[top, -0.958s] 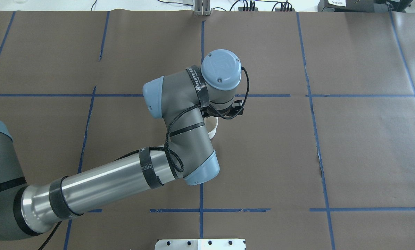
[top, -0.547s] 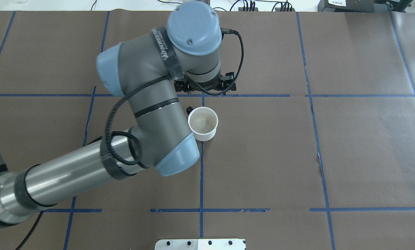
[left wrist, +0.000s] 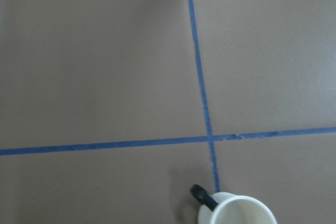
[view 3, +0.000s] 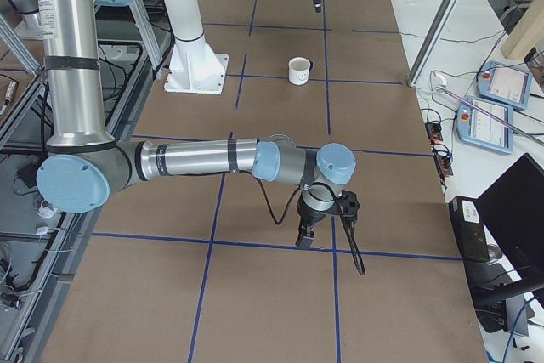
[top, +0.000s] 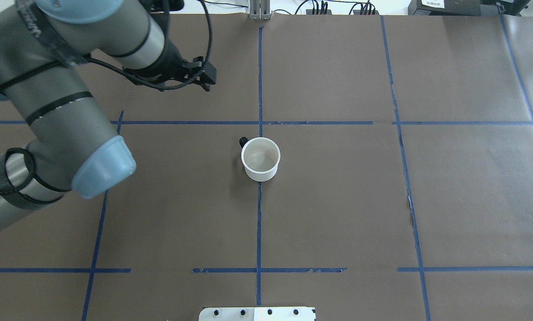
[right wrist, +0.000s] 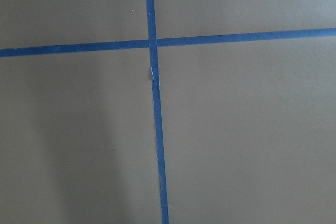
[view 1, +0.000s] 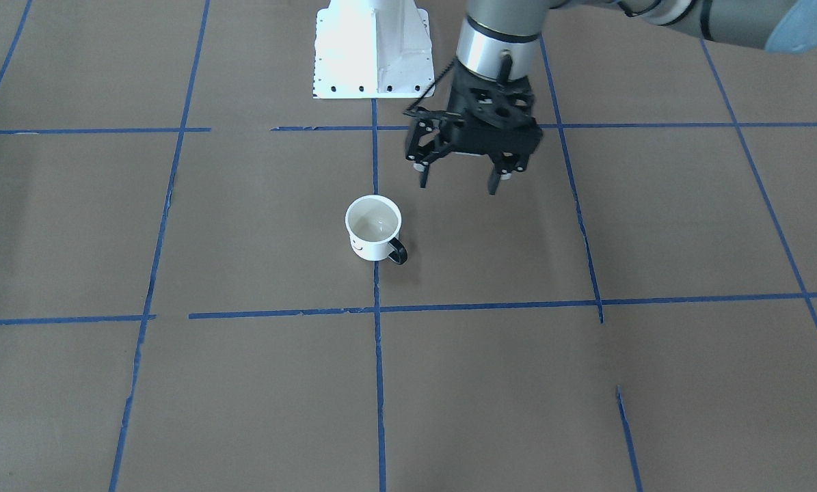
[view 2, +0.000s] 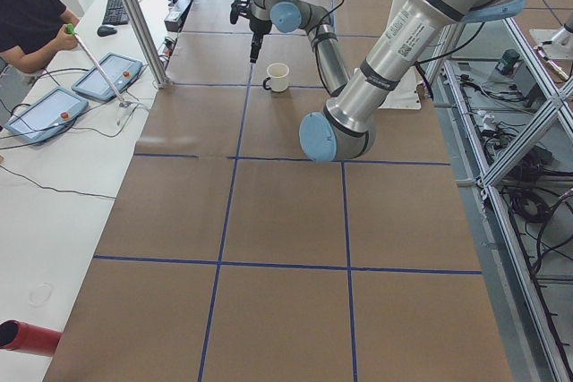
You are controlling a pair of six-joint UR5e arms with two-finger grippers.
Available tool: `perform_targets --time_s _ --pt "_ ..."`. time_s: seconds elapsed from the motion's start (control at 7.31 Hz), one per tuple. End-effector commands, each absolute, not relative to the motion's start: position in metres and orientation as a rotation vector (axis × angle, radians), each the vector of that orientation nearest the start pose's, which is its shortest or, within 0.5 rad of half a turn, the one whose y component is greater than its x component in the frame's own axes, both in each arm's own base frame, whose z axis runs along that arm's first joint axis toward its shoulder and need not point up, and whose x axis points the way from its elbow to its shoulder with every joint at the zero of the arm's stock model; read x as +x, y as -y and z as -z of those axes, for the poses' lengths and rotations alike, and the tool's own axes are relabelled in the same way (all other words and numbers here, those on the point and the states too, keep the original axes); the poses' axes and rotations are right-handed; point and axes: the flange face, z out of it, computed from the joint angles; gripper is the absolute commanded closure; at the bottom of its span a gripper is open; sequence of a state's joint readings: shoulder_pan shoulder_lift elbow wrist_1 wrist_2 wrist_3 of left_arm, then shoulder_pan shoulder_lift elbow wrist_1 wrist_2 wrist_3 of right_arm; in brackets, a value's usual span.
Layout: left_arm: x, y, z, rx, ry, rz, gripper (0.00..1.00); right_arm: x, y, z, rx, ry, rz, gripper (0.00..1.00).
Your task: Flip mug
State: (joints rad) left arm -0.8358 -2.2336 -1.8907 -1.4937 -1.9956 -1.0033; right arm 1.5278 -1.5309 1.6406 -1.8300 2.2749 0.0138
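**Mug [top: 260, 159] upright, left gripper [view 1: 458, 186] wide open and empty**

The white mug stands mouth up on a blue tape line [top: 258, 223] at the middle of the table [top: 337, 200]. The left gripper hangs to its far left, holding nothing. For the right gripper [view 3: 304, 240] I cannot tell.

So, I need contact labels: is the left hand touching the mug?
Apart. The front-facing view shows bare table between the open left hand and the upright mug.

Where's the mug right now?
Overhead view: the mug stands upright mid-table on the central blue tape line, just robot-side of a tape crossing, with the open left gripper clear of it.
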Motion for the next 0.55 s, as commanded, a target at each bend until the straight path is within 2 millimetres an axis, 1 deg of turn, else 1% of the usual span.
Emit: perform_targets --time_s 0.0,0.14,0.27,0.41 --pt "0.260 0.538 -0.269 0.276 -0.946 0.007 0.00 0.048 0.497 -0.635 -0.164 0.698 -0.025 0.00" --pt "0.220 0.546 -0.307 0.301 -0.895 -0.052 0.00 0.048 0.497 -0.635 -0.164 0.698 -0.025 0.00" --pt "0.179 0.558 -0.351 0.305 -0.834 -0.059 0.00 0.048 0.497 -0.635 -0.164 0.698 -0.025 0.00" --pt "0.141 0.550 -0.398 0.295 -0.802 -0.125 0.00 0.048 0.497 -0.635 -0.164 0.698 -0.025 0.00"
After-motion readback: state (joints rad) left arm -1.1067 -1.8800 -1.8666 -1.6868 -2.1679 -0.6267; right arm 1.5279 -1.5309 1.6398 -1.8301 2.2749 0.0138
